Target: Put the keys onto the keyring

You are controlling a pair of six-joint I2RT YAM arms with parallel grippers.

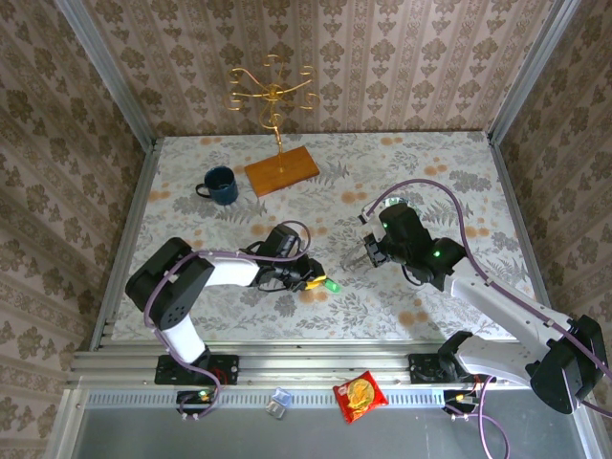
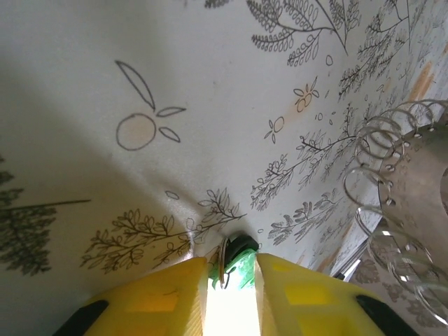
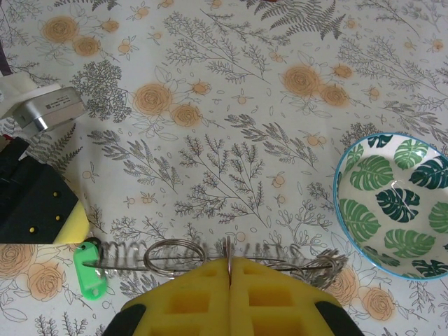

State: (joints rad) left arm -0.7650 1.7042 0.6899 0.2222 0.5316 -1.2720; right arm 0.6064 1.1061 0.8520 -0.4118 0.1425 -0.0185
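Keyring (image 3: 173,242) pinched by right end effector (image 3: 229,260)

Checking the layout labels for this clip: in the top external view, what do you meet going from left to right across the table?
In order: blue mug → wooden board → green key → right end effector.

No lettering can be read anywhere in these views. The red snack packet (image 1: 360,396), lying in front of the arm bases, shows a round yellow picture and some print that is too small to make out. The small silver module (image 3: 43,106) in the right wrist view bears a line of tiny dark print, too blurred to read.
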